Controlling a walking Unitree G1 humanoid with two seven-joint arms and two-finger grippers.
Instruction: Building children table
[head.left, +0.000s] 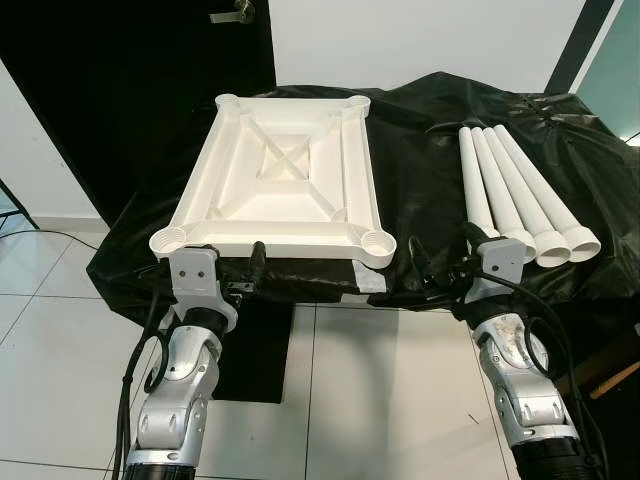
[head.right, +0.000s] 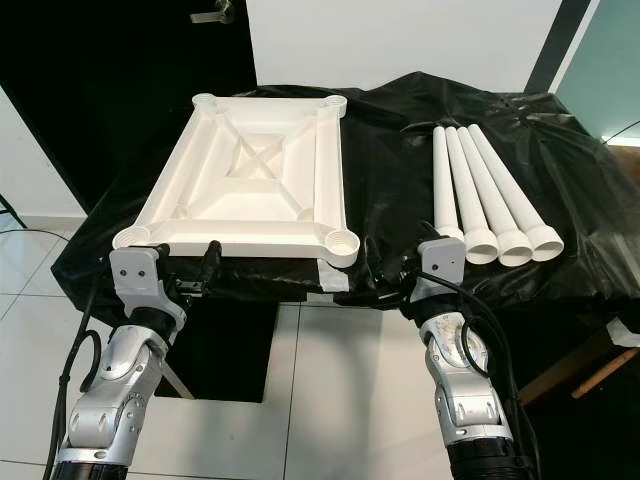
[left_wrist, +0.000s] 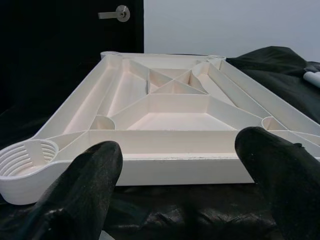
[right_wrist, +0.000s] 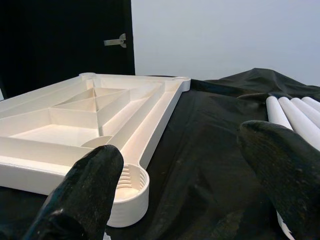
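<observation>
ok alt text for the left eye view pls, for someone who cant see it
A white tabletop lies underside up on a black cloth, with four white table legs side by side to its right. The left gripper and right gripper hover open at the near edge.

The two eye views look forward and steeply down from head height onto the black-draped tabletop (head.left: 420, 170), the right eye's picture shifted slightly sideways. Both share the upturned white table panel (head.left: 280, 175) and four white legs (head.left: 520, 195). The left wrist view sits low and close at the panel's near edge, facing the door. The right wrist view faces likewise, low, between panel and legs.
</observation>
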